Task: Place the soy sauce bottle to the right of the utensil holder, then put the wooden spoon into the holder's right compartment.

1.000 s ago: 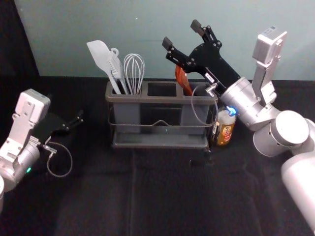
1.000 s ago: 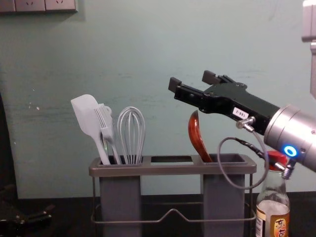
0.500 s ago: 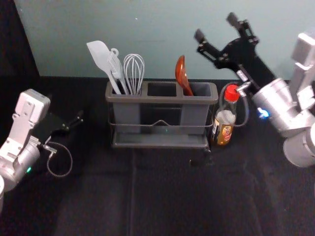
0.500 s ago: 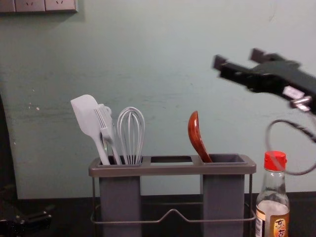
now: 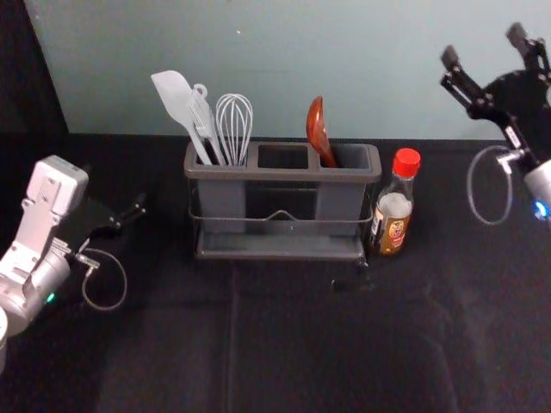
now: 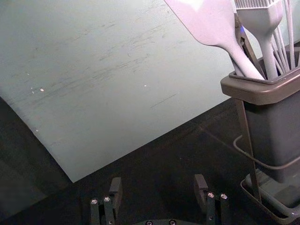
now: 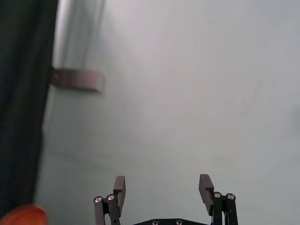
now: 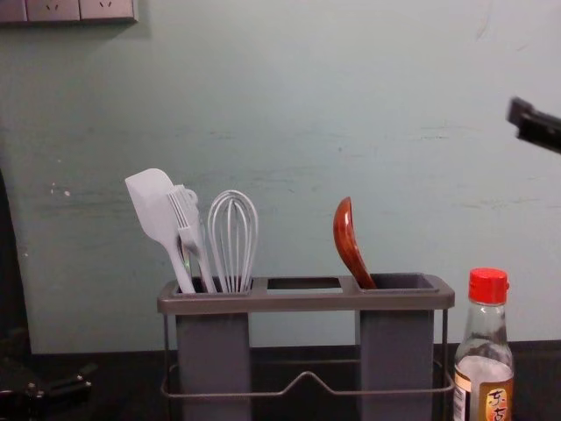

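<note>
This looks like a robotics lab or test station, with kitchen things set out on it. Two robot arms, the left arm [image 5: 39, 232] and the right arm [image 5: 538, 182], flank a work surface covered in creased black cloth [image 5: 232, 344]. Behind, at the far side, stands a plain grey-green wall [image 8: 394, 175] with scuffs and small chips; wall sockets [image 8: 54, 9] sit high on its left, and a dark drape [image 5: 30, 77] hangs at the far left. The kitchen side is just props — a utensil holder [image 5: 258, 174] with a spatula [image 5: 175, 96], whisk [image 5: 234, 125] and wooden spoon [image 5: 317, 125], and a soy sauce bottle [image 5: 393, 211] beside it.
</note>
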Controlling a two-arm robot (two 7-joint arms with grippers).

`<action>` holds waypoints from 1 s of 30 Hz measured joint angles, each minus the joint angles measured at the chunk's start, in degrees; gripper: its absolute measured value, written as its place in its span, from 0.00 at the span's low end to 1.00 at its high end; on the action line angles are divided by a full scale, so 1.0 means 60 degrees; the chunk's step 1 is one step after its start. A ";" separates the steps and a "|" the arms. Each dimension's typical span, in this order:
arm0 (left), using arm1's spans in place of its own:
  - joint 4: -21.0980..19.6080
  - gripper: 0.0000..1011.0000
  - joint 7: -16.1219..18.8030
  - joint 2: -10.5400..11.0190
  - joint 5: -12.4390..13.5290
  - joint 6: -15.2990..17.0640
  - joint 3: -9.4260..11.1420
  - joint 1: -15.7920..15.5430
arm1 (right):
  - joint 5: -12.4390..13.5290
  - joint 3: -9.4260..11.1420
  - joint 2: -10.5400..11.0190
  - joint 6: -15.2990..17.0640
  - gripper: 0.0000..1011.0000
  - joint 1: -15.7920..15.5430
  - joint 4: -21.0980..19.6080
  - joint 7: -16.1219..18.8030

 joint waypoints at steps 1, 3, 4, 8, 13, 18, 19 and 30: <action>0.0000 0.99 0.0000 0.0000 0.0000 0.0000 0.0000 0.0000 | -0.0162 0.0036 0.0004 0.0060 0.99 -0.0040 -0.0008 -0.0128; 0.0000 0.99 0.0000 0.0000 0.0000 0.0001 -0.0001 0.0000 | -0.0656 0.0137 0.0022 0.0330 0.99 -0.0147 -0.0038 -0.0519; 0.0000 0.99 0.0000 0.0000 0.0000 0.0001 0.0000 0.0000 | -0.0770 0.0163 0.0025 0.0423 0.99 -0.0177 -0.0050 -0.0618; 0.0000 0.99 0.0000 0.0000 0.0000 0.0001 0.0000 0.0000 | -0.1298 0.0299 0.0022 0.1127 0.99 -0.0322 -0.0117 -0.1059; -0.0001 0.99 0.0000 0.0000 0.0000 0.0000 -0.0001 -0.0001 | -0.1550 0.0401 -0.0016 0.1616 0.99 -0.0403 -0.0103 -0.1157; 0.0000 0.99 0.0000 0.0000 0.0000 0.0000 -0.0001 -0.0001 | -0.1793 0.0437 -0.0092 0.1836 0.99 -0.0467 0.0081 -0.1159; 0.0000 0.99 0.0000 0.0000 0.0000 0.0000 0.0000 -0.0001 | -0.1874 0.0442 -0.0125 0.1863 0.99 -0.0478 0.0165 -0.1167; 0.0000 0.99 0.0000 0.0000 0.0000 0.0000 0.0000 0.0000 | -0.2814 0.0285 -0.0276 0.2058 0.99 -0.0504 0.0853 -0.1378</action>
